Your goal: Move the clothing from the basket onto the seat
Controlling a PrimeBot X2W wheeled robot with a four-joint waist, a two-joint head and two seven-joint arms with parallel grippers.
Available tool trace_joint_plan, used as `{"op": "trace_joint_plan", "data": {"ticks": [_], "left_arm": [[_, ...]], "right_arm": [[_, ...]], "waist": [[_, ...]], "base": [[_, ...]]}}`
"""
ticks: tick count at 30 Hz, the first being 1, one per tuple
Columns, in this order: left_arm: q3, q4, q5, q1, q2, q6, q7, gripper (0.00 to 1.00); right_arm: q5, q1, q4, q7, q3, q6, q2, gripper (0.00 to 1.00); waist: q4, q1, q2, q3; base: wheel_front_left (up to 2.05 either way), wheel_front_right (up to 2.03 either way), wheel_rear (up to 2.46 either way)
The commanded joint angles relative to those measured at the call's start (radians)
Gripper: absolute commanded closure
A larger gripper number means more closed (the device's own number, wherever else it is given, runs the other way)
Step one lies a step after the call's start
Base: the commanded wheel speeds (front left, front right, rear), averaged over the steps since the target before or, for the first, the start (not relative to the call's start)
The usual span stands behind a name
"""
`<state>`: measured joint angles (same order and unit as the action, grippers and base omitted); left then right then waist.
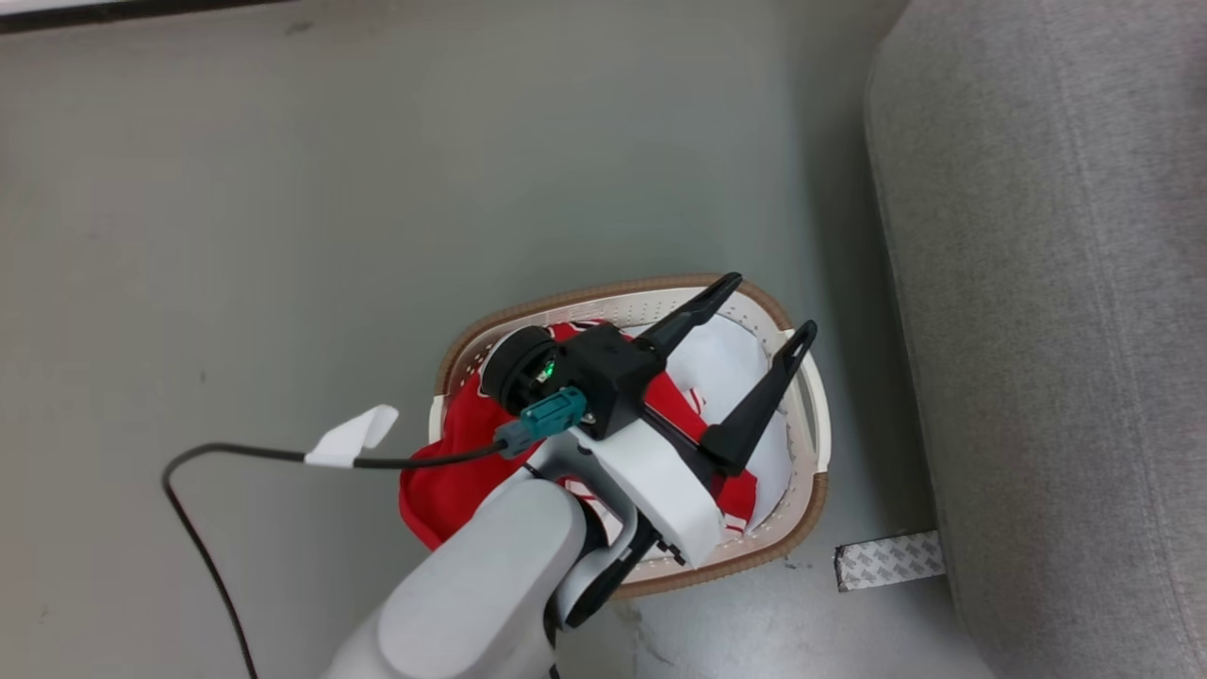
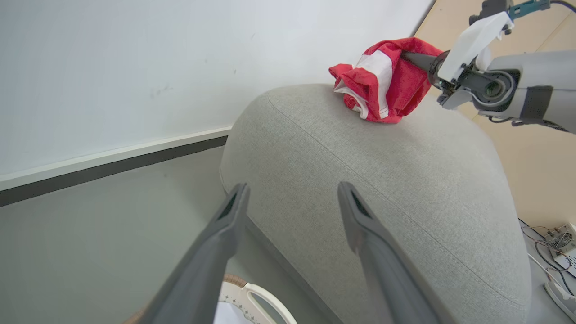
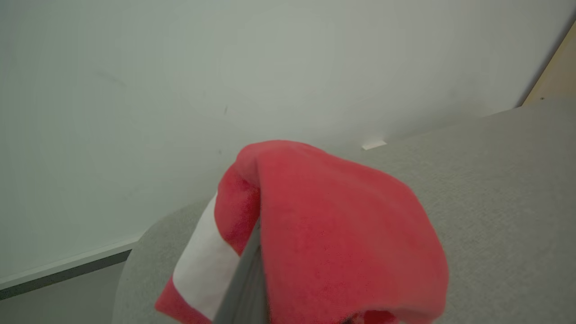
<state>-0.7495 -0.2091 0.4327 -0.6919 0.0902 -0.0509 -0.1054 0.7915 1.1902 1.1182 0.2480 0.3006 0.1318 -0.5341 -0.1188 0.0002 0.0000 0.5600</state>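
The white basket (image 1: pixel 603 294) with a tan rim stands on the floor beside the grey seat (image 1: pixel 1056 330). Red clothing (image 1: pixel 453 471) lies bunched in it, spilling over its left rim, next to a pale white pad (image 1: pixel 726 363). My left gripper (image 1: pixel 768 305) hovers over the basket, open and holding nothing. In the left wrist view the left gripper (image 2: pixel 293 186) points at the seat (image 2: pixel 405 180), with the basket's handle (image 2: pixel 252 292) below. My right gripper (image 2: pixel 414 57) is shut on a red garment with a white stripe (image 2: pixel 387 81), whose lower folds seem to touch the seat's far top. That garment (image 3: pixel 337 234) drapes over the right fingers (image 3: pixel 245 279).
A black cable with a white tag (image 1: pixel 354 436) trails left from my left wrist over the grey floor. A strip of tape (image 1: pixel 891 559) lies on the floor at the seat's base. A white wall with a dark baseboard (image 2: pixel 112 166) stands behind, and small electronics (image 2: pixel 560 243) sit at the right.
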Motion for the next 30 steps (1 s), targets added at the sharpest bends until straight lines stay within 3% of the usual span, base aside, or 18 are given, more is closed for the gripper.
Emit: {"op": "trace_joint_plan", "data": {"ticks": [1, 2, 5, 10, 14, 20, 22, 30], "left_arm": [[0.005, -0.01, 0.002, -0.006, 0.002, 0.003, -0.016, 0.0], [0.008, -0.017, 0.003, -0.005, 0.004, 0.005, -0.019, 0.0], [0.021, -0.034, 0.007, 0.005, 0.016, 0.011, -0.038, 0.0], [0.038, -0.049, 0.007, 0.025, 0.034, 0.028, -0.071, 0.0], [0.057, -0.064, 0.001, 0.052, 0.055, 0.051, -0.107, 0.0], [0.118, -0.088, 0.019, 0.135, 0.077, 0.089, -0.152, 0.0], [0.154, -0.095, 0.023, 0.194, 0.084, 0.103, -0.159, 0.0], [0.29, -0.05, -0.021, 0.359, 0.078, 0.129, -0.16, 0.0]], "right_arm": [[0.001, -0.042, 0.047, 0.01, -0.015, -0.002, 0.024, 0.53], [0.003, -0.053, 0.064, 0.011, -0.022, -0.002, 0.036, 0.0], [0.015, -0.112, 0.068, 0.018, -0.048, -0.002, 0.08, 0.0], [-0.007, -0.231, -0.038, 0.017, -0.104, -0.002, 0.116, 0.0], [-0.059, -0.378, -0.203, 0.017, -0.193, -0.002, 0.164, 0.0], [-0.21, -0.615, -0.454, 0.016, -0.312, -0.002, 0.245, 0.0], [-0.317, -0.724, -0.568, 0.016, -0.339, -0.002, 0.285, 0.0], [-0.538, -0.924, -0.778, 0.016, -0.376, -0.002, 0.376, 0.0]], "waist": [[0.013, -0.0002, 0.0, 0.012], [0.012, -0.0002, 0.0, 0.01], [0.001, -0.0002, 0.0, -0.01], [-0.022, -0.0002, 0.0, -0.049], [-0.037, -0.0002, 0.0, -0.106], [-0.028, -0.0002, 0.0, -0.213], [-0.012, -0.0002, 0.0, -0.27], [0.043, -0.0002, 0.0, -0.393]], "base": [[0.0, 0.0, 0.0], [0.0, 0.0, 0.0], [0.0, 0.0, 0.0], [0.0, 0.0, 0.0], [0.0, 0.0, 0.0], [0.0, 0.0, 0.0], [0.0, 0.0, 0.0], [0.0, 0.0, 0.0]]}}
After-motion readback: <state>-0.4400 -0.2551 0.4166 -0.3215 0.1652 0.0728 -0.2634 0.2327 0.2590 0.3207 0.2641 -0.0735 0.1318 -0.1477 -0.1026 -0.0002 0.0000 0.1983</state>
